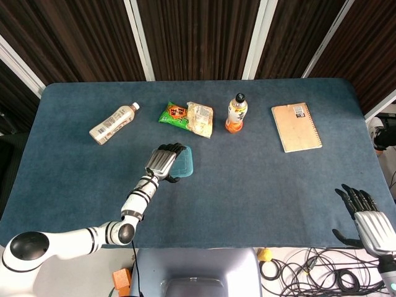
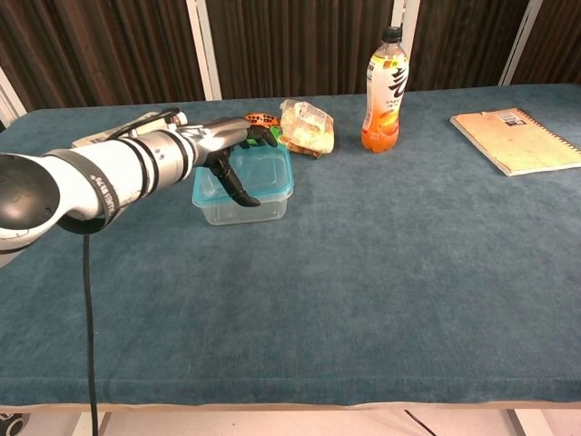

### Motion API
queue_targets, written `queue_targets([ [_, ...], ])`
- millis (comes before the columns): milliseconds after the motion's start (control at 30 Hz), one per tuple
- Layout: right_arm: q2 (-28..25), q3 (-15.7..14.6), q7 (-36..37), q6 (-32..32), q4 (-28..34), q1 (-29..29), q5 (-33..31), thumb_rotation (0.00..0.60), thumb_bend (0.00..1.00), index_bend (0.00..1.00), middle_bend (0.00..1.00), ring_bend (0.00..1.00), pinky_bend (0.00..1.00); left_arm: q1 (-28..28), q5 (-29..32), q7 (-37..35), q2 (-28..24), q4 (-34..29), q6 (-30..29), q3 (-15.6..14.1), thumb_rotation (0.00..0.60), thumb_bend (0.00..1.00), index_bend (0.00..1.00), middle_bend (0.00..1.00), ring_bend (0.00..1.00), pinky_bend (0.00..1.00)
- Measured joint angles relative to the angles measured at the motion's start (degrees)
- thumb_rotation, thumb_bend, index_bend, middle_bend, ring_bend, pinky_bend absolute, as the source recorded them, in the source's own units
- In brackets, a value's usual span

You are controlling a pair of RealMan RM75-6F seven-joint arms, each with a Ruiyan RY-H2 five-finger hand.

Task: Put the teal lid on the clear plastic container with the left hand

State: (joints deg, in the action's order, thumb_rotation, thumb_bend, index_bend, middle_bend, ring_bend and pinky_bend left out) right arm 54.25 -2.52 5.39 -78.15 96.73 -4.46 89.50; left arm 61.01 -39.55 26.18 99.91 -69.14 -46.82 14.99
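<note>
The teal lid (image 1: 185,162) (image 2: 265,170) lies flat on top of the clear plastic container (image 2: 243,206), left of the table's middle. My left hand (image 1: 163,161) (image 2: 224,145) is over the lid's left part. Its fingers rest on top of the lid and its thumb hangs down at the near edge, in front of the container's wall, still holding the lid. In the head view the lid and hand hide the container. My right hand (image 1: 365,216) hangs open off the table's near right corner, fingers apart and holding nothing.
Along the far side lie a beige bottle on its side (image 1: 113,123), a green snack bag (image 1: 175,113), a pale snack pack (image 1: 201,118) (image 2: 307,125), an upright orange drink bottle (image 1: 236,114) (image 2: 384,92) and a tan notebook (image 1: 296,127) (image 2: 518,140).
</note>
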Motion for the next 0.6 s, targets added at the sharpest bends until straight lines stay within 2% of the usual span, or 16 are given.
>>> queue_targets([
  [100, 0.0, 0.0, 0.0, 0.0, 0.0, 0.0, -0.1, 0.6, 0.18, 0.0, 0.0, 0.0, 0.02, 0.1, 0.3, 0.4, 0.0, -0.2, -0.1, 0.0, 0.6, 0.28, 0.17, 0.61, 0.56, 0.42],
  [167, 0.0, 0.0, -0.1, 0.1, 0.1, 0.0, -0.1, 0.6, 0.18, 0.0, 0.0, 0.0, 0.02, 0.1, 0.5, 0.6, 0.0, -0.2, -0.1, -0.1, 0.6, 0.28, 0.16, 0.56, 0.51, 0.41],
  [333, 0.0, 0.0, -0.3, 0.2, 0.1, 0.0, -0.1, 0.6, 0.18, 0.0, 0.0, 0.0, 0.02, 0.3, 1.8, 1.7, 0.0, -0.2, -0.3, -0.1, 0.6, 0.26, 0.1, 0.33, 0.28, 0.33],
  [400, 0.0, 0.0, -0.3, 0.3, 0.1, -0.1, -0.2, 0.6, 0.18, 0.0, 0.0, 0.0, 0.02, 0.3, 1.9, 1.8, 0.1, -0.1, -0.6, 0.0, 0.6, 0.25, 0.08, 0.27, 0.22, 0.3],
  [600, -0.1, 0.0, -0.4, 0.3, 0.3, -0.1, -0.2, 0.6, 0.18, 0.0, 0.0, 0.0, 0.02, 0.1, 1.4, 1.4, 0.4, 0.1, -1.1, 0.2, 0.6, 0.24, 0.04, 0.17, 0.12, 0.23],
])
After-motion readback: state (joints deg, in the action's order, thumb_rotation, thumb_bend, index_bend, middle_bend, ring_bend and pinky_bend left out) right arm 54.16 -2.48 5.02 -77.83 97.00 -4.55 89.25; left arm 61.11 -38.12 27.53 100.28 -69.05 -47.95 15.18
